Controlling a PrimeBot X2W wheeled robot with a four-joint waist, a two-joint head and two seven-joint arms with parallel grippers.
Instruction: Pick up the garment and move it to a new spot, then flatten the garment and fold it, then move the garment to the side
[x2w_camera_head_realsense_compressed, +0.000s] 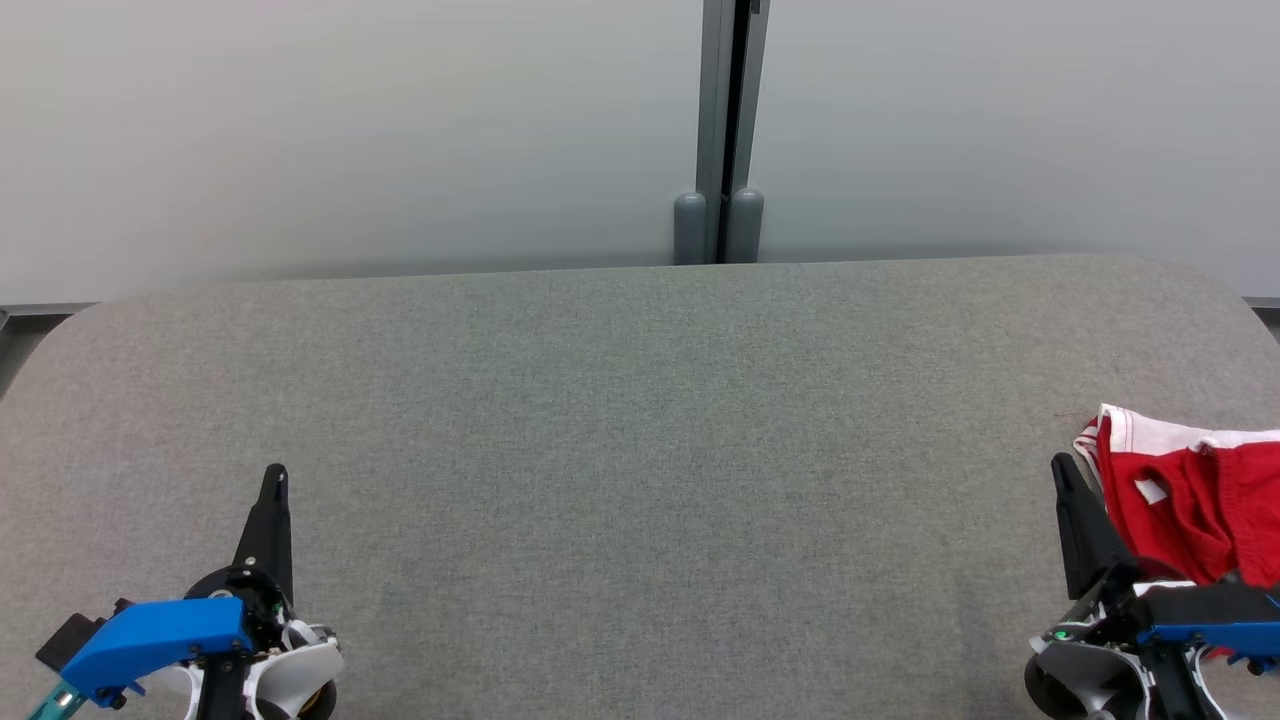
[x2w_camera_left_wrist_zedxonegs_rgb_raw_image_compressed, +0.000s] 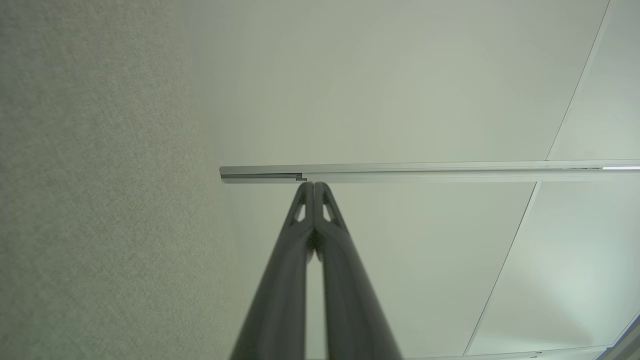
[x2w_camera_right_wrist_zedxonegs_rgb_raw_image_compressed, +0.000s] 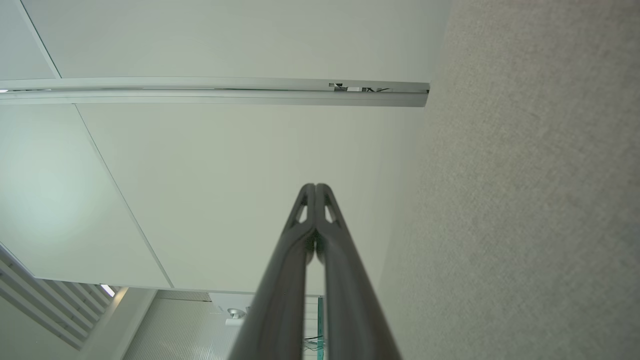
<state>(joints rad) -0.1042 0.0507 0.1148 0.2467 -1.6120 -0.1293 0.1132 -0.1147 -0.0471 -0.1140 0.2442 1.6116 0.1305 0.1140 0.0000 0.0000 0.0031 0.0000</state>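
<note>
Garment (x2w_camera_head_realsense_compressed: 1195, 505): crumpled, red-white, lay on table's (x2w_camera_head_realsense_compressed: 640, 420) right side.
Right gripper (x2w_camera_head_realsense_compressed: 1062, 470): closed, empty, just beside it.
Left gripper (x2w_camera_head_realsense_compressed: 275, 478): closed, empty.
Room: tabletop stretched wide between them.

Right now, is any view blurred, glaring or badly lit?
Head view: soft even light, sharp, no glare; the garment cut by the right edge. Left wrist view: the left tool is crisp at its tips, blurred lower down. Right wrist view: the right tool likewise; a pale glow on the wall panel.
</note>
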